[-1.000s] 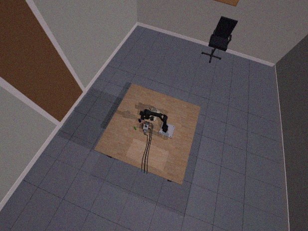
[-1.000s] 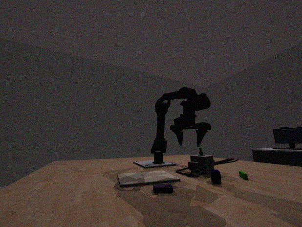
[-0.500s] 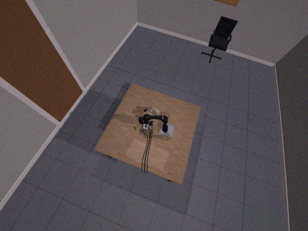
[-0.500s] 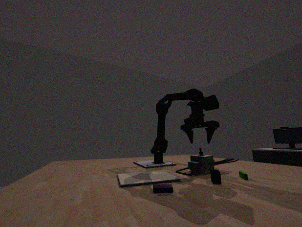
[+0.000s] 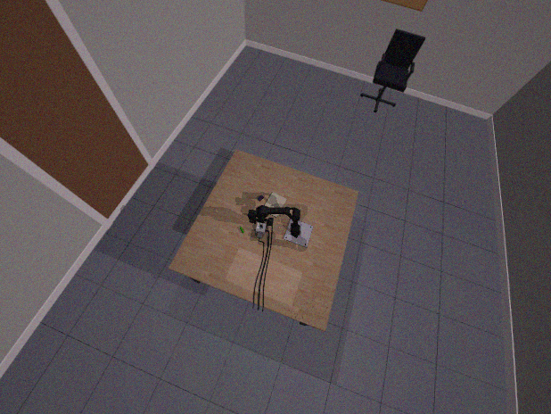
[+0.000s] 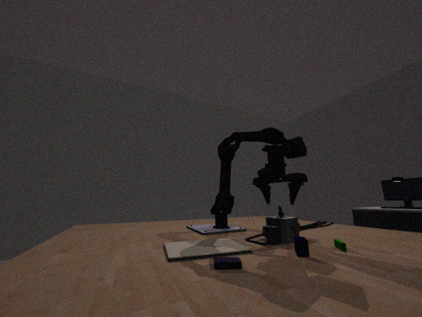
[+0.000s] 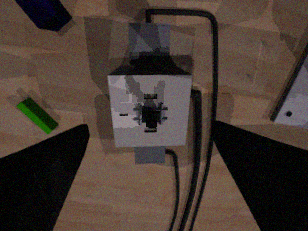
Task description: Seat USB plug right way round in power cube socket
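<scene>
The pale grey power cube (image 5: 261, 228) (image 6: 289, 229) (image 7: 125, 134) stands on the table, with grey and dark plugs at its sides and black cables. The small black USB plug (image 6: 280, 212) (image 7: 150, 117) stands upright from the cube's top face. Its depth in the socket and which way round it sits cannot be told. My gripper (image 6: 280, 203) (image 7: 151, 128) is open and empty, pointing down above the cube, its fingertips just above the plug's top and one to either side of it. In the top view the arm partly hides the cube.
A green block (image 5: 242, 229) (image 6: 340, 244) (image 7: 38, 115) and a dark blue block (image 6: 302, 246) (image 7: 46, 13) lie near the cube. A dark purple block (image 5: 260, 198) (image 6: 227, 263) lies by a pale flat board (image 5: 277, 198) (image 6: 177, 251). Cables run across the table (image 5: 312, 285) to its edge.
</scene>
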